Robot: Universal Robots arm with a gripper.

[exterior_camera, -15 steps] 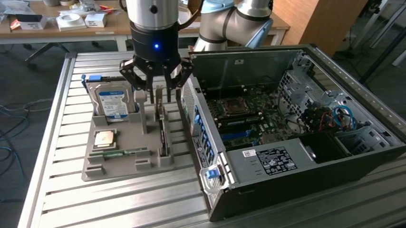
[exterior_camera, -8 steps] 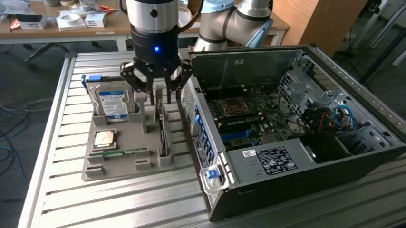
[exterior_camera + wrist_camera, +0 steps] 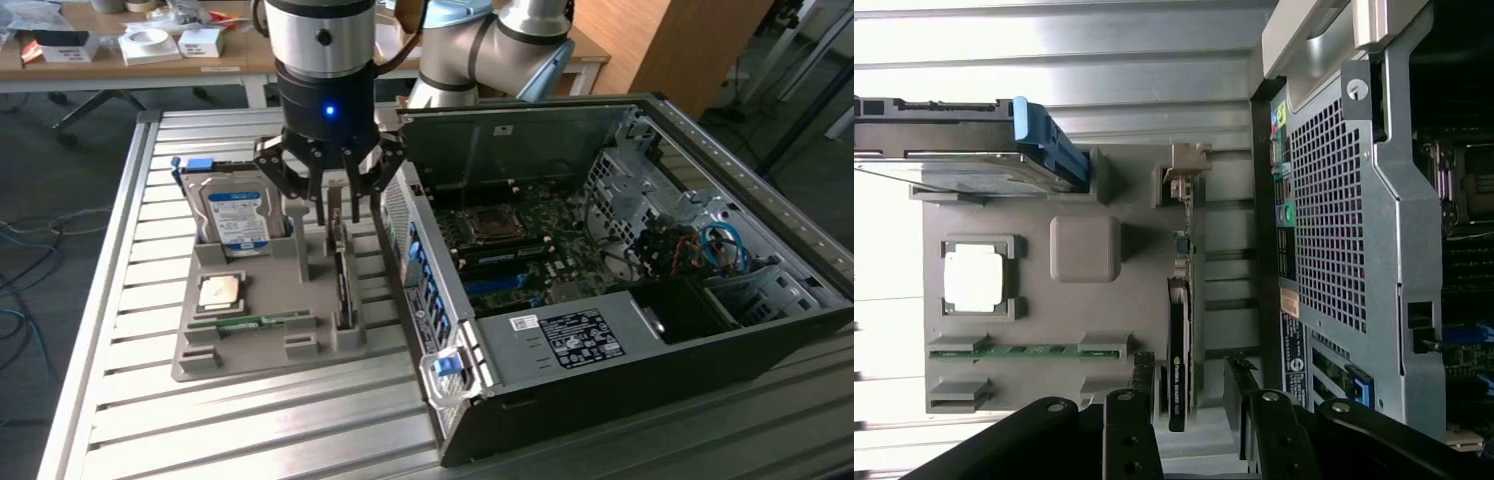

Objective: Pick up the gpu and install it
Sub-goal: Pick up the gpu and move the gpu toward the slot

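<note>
Hand [image 3: 339,220] wide open, empty, straddling gpu [image 3: 346,290] just below. Off-centre closing risks tilting the card or jamming it in the tray [image 3: 267,290] slot.

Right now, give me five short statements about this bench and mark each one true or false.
1. The graphics card stands on edge in the grey tray. True.
2. The gripper is shut on the graphics card. False: it is open just above the card, with its fingers apart.
3. The hard drive sits inside the computer case. False: it stands in the tray, outside the case.
4. The computer case is open on its side, with the board inside in plain sight. True.
5. The green memory stick is plugged into the board. False: it lies in the tray.
</note>
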